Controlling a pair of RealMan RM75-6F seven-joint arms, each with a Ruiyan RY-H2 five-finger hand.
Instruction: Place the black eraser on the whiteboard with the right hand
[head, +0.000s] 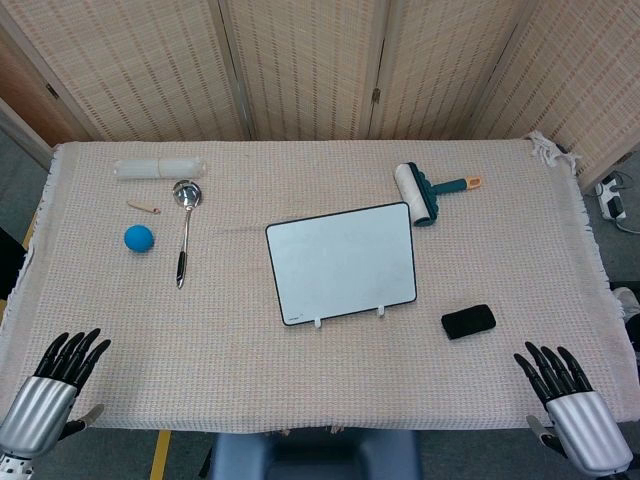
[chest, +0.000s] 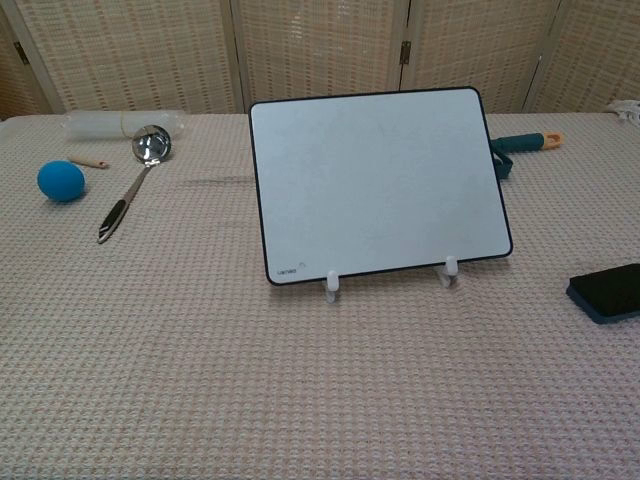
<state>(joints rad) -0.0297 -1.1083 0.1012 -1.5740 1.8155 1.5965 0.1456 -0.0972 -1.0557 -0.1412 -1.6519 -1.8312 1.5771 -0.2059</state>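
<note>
The black eraser (head: 468, 321) (chest: 609, 292) lies flat on the cloth, just right of the whiteboard's front corner. The whiteboard (head: 342, 262) (chest: 378, 181) leans back on two small white feet at mid-table, its face blank. My right hand (head: 565, 395) hovers over the table's front right edge, fingers spread and holding nothing, a short way in front of and to the right of the eraser. At the front left edge my left hand (head: 55, 380) hovers the same way, fingers apart and empty. Neither hand shows in the chest view.
A lint roller (head: 420, 192) with a teal handle lies behind the whiteboard's right side. At the left are a steel ladle (head: 184, 225), a blue ball (head: 138, 238), a small wooden stick (head: 143, 207) and a clear plastic roll (head: 160, 167). Folding screens stand behind the table.
</note>
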